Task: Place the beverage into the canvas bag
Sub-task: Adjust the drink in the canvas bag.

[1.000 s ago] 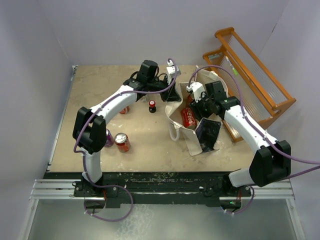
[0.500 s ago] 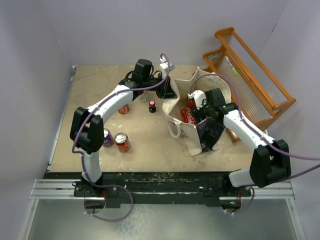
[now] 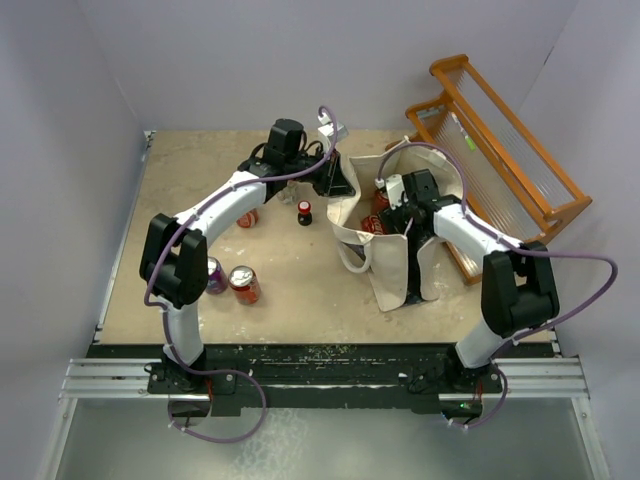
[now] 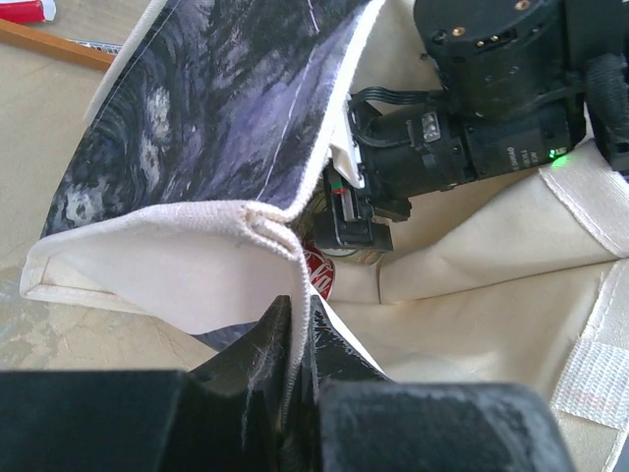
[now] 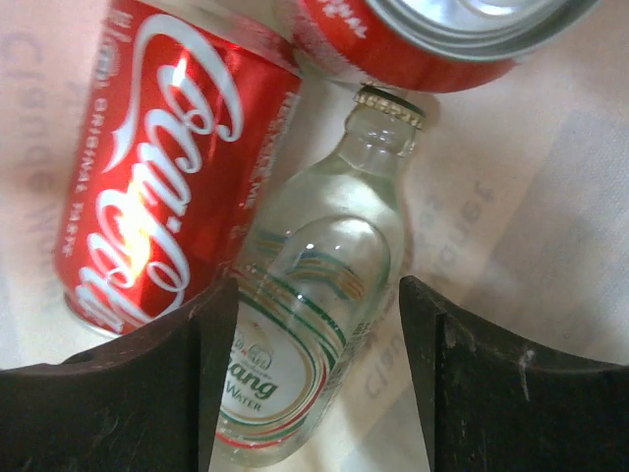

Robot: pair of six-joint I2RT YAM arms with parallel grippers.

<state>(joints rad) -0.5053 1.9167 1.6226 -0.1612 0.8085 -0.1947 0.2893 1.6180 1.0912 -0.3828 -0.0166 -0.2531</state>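
Note:
The cream canvas bag [image 3: 395,270] lies open on the table's right half, its navy print [image 4: 226,98] facing the left wrist camera. My left gripper [image 4: 295,310] is shut on the bag's rim [image 4: 197,221] and holds the mouth apart. My right gripper [image 5: 316,295] is down inside the bag with its jaws apart. Between them lies the beverage, a clear glass water bottle [image 5: 305,305], resting on the bag's cloth; it touches the left finger [image 5: 147,393] and stands apart from the right one. A red cola can [image 5: 167,167] lies beside it, and a second can [image 5: 423,39] sits by its cap.
An orange wooden rack [image 3: 500,150] stands at the back right, close behind the bag. On the table's left are a red can [image 3: 244,284], a purple can [image 3: 215,275], another can [image 3: 248,217] under the left arm and a small red-capped dark bottle [image 3: 304,212].
My right gripper has gone deeper into the bag and its jaws have widened off the bottle. The left gripper kept its hold on the rim and shifted slightly left.

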